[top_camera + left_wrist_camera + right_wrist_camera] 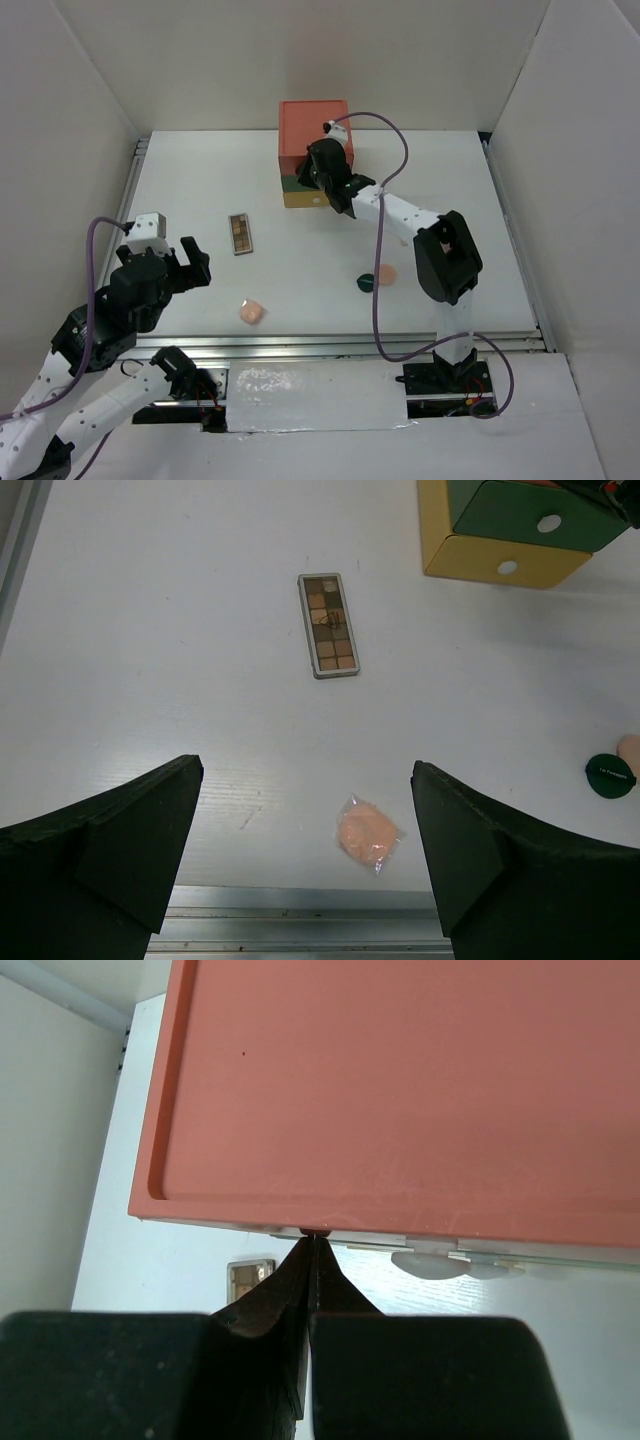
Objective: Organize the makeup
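Note:
A brown eyeshadow palette (240, 233) lies flat left of centre; it also shows in the left wrist view (329, 625) and the right wrist view (250, 1278). A wrapped peach puff (252, 312) lies near the front edge, below and between my left fingers (368, 835). A dark green round compact (367, 282) touches a second peach puff (385, 271). My left gripper (195, 262) is open and empty above the table (308, 770). My right gripper (314, 182) is shut, its tips pinching a small red tab (316, 1232) at the front edge of the drawer box's red top level.
The stacked red, green and yellow drawer box (313, 125) stands at the back centre; its green and yellow fronts show in the left wrist view (500, 570). White walls enclose the table. A metal rail (300, 920) runs along the front edge.

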You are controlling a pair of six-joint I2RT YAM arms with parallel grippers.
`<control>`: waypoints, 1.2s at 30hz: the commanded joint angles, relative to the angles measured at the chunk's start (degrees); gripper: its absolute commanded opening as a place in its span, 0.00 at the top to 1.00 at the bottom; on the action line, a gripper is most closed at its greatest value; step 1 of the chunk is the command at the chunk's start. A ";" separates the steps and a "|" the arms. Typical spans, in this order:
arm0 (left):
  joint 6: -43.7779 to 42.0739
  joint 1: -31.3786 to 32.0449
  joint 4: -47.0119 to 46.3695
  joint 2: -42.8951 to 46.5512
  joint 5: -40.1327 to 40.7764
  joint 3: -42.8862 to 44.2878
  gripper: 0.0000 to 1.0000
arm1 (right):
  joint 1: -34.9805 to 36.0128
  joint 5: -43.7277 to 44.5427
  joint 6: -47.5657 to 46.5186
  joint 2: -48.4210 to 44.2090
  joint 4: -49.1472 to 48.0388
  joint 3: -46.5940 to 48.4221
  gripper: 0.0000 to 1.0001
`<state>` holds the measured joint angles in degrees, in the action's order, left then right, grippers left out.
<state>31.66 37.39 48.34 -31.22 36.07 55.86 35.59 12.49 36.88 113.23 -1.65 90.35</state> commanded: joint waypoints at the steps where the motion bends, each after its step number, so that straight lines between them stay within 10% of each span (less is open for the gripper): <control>1: -0.81 0.23 -2.63 0.90 -0.30 -0.31 0.01 | -0.44 -1.50 -1.55 1.38 -0.99 4.48 1.00; 6: -0.81 0.32 -2.55 0.99 -0.57 -0.40 0.01 | -0.53 -0.80 1.77 -4.57 -3.51 -3.22 0.97; 11: -1.34 0.23 -3.07 1.08 -1.53 -0.57 0.01 | -0.79 -1.33 6.61 -12.84 -14.94 -22.21 0.60; 19: -1.60 0.23 -3.34 0.72 -2.24 -0.66 0.01 | -5.36 -11.25 7.50 -10.67 -28.32 -29.70 0.43; 36: -2.57 0.23 -4.13 -0.15 -3.82 -0.92 0.01 | -6.68 -8.89 6.45 -0.29 -21.56 -16.52 0.44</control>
<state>30.35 37.43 47.00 -31.03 32.86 54.98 28.77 2.00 43.79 112.18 -23.33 70.76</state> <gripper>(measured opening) 0.994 0.579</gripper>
